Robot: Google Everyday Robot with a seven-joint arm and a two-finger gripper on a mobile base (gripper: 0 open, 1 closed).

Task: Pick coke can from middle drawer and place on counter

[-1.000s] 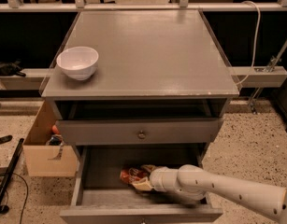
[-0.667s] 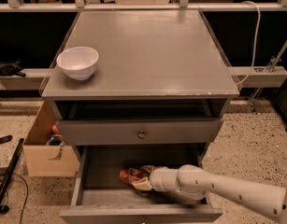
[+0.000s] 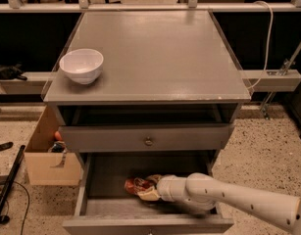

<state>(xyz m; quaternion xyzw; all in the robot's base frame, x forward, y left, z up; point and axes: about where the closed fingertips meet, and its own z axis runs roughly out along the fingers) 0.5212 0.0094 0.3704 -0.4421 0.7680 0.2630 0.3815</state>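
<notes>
Coke can [image 3: 134,184] lies against the claw [image 3: 147,192] inside the middle drawer [image 3: 109,179].

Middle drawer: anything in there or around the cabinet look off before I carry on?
Nothing spilled or broken. The coke can looks tipped rather than upright on the middle drawer floor, with the gripper right at it. The slot under the counter gapes dark, a drawer front showing just below.

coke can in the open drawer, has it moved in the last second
No. The coke can stays just left of and below the drawer knob, in the middle drawer, with the hand at it.
</notes>
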